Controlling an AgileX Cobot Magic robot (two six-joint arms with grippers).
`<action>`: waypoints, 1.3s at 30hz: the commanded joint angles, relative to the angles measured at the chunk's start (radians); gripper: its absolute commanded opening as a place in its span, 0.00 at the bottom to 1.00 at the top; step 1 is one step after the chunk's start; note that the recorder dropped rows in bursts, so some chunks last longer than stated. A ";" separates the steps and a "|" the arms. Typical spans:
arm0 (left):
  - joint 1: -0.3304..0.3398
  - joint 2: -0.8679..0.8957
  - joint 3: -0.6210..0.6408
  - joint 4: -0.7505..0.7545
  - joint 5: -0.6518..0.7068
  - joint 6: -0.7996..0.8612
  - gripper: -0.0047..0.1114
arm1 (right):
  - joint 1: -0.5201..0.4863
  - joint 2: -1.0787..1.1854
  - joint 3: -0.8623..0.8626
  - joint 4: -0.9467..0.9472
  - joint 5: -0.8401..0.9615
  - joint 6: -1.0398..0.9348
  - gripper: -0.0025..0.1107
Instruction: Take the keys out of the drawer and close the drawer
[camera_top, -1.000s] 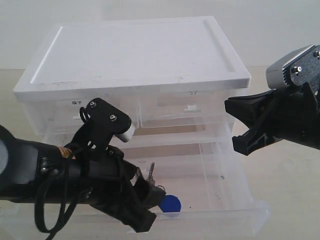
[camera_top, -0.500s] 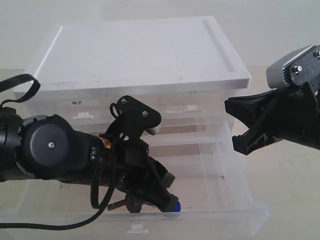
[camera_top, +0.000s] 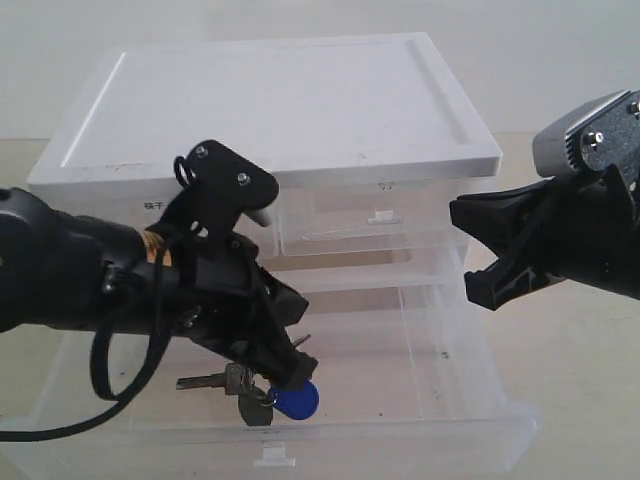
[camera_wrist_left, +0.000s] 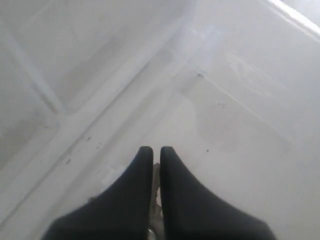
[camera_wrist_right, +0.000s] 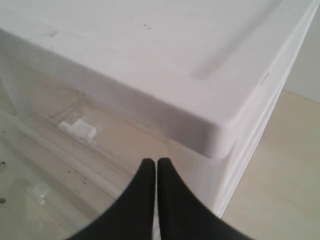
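Exterior view shows the left gripper (camera_top: 297, 372) clamped on the keys (camera_top: 238, 385), dull metal blades on a ring with a smooth blue oval fob (camera_top: 297, 401) dangling below the tips. They hang inside the open clear-plastic drawer (camera_top: 490, 400), a pinch suited to lifting them over its front wall. The right gripper (camera_wrist_right: 152, 165), jaws pressed together and empty, hovers beside the white-topped cabinet (camera_top: 270, 100), probably placed to push the drawer shut.
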 joint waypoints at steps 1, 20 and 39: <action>0.003 -0.074 0.001 0.034 0.079 -0.010 0.08 | -0.008 -0.001 -0.003 0.006 -0.003 0.008 0.02; 0.001 0.047 -0.024 0.414 0.298 -0.178 0.62 | -0.008 -0.001 -0.003 0.003 0.004 0.016 0.02; 0.001 0.064 -0.067 0.449 0.260 -0.154 0.08 | -0.008 -0.001 -0.003 0.003 0.006 0.018 0.02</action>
